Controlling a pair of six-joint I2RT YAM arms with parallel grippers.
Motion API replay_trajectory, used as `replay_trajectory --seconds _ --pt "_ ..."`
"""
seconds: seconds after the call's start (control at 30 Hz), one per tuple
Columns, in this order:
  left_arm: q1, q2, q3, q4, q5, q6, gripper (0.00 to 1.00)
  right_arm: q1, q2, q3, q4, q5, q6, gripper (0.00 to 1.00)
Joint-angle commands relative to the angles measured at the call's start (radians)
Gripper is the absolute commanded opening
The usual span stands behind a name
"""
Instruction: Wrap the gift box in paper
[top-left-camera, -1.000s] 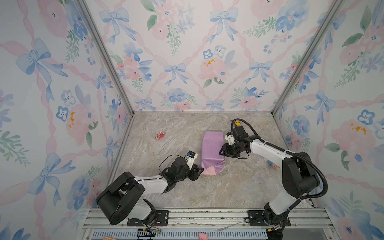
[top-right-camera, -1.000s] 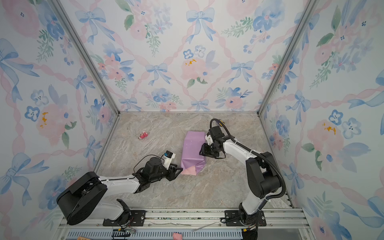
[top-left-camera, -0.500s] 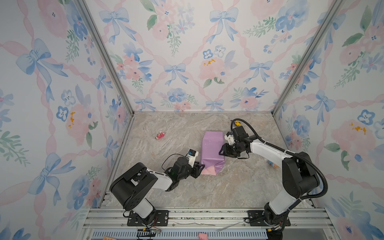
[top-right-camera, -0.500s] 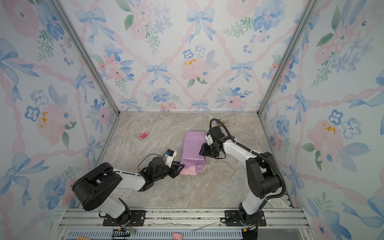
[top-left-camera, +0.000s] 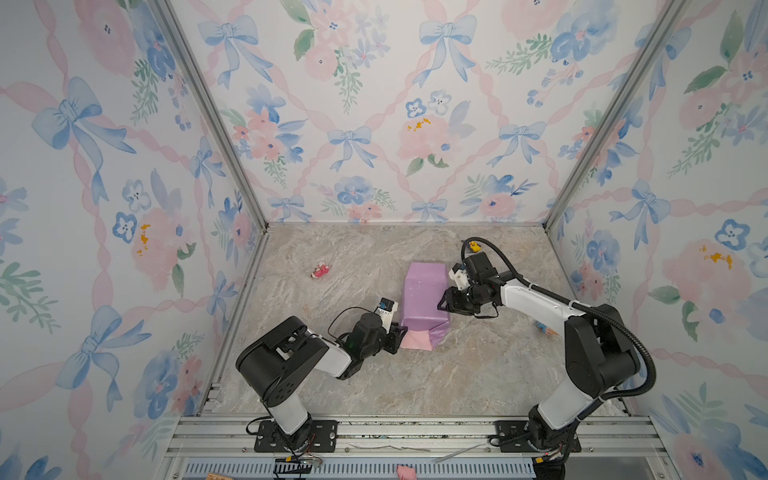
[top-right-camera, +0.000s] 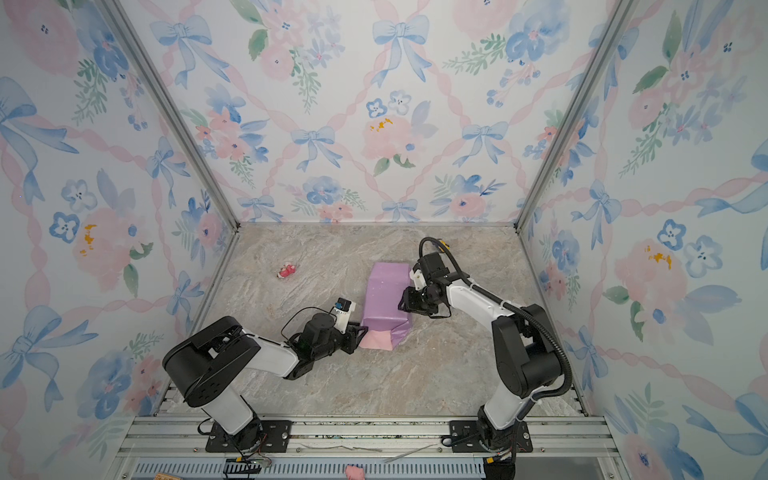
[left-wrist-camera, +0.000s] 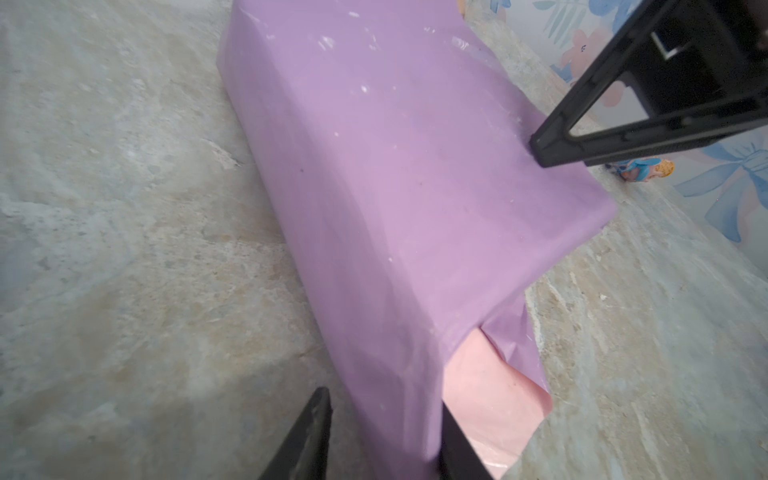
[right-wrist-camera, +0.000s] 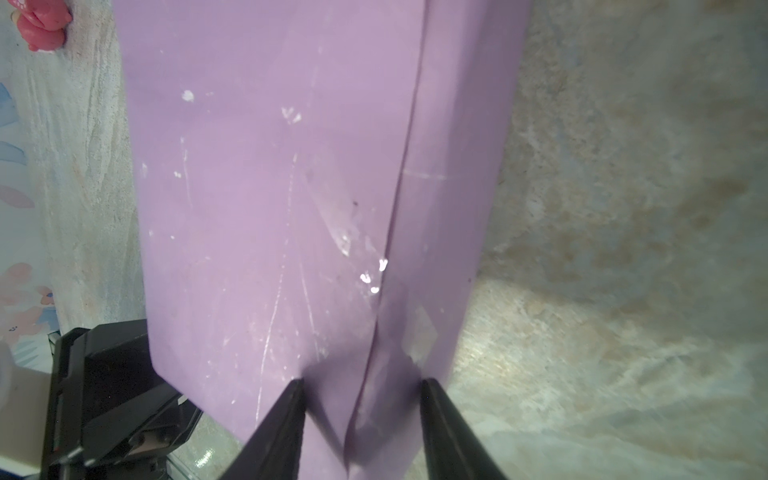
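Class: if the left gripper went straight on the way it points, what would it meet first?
Most likely the paper, at its open pink-lined end, though depth is unclear.

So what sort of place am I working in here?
Apparently a staged robot test booth, not a real room: floral bow-print wall panels, an aluminium frame post and a marble-look tabletop.

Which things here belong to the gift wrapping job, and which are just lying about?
Job: paper, folded over the hidden gift box; left gripper; right gripper.
Lying about: small pink toy; blue and orange figure; pink lump below the front rail.
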Motion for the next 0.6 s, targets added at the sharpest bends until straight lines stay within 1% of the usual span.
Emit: replay_trajectory --seconds 0.0,0.3,0.4,0.57 --pt "-0.011 0.018 0.011 0.013 -0.047 0.029 0.34 0.018 0.022 -0.041 -0.041 0.072 -0.013 0.47" --pt "-0.053 0.042 0.035 0.003 -0.110 0.037 0.13 0.026 0.011 -0.053 -0.033 0.080 -0.005 0.47" --pt "-0.065 0.039 0.037 -0.003 -0.153 0.034 0.00 0.030 0.010 -0.054 -0.029 0.085 -0.002 0.47" --pt "-0.089 0.014 0.053 -0.047 -0.209 0.033 0.00 0.039 0.011 -0.053 -0.025 0.089 0.004 0.47"
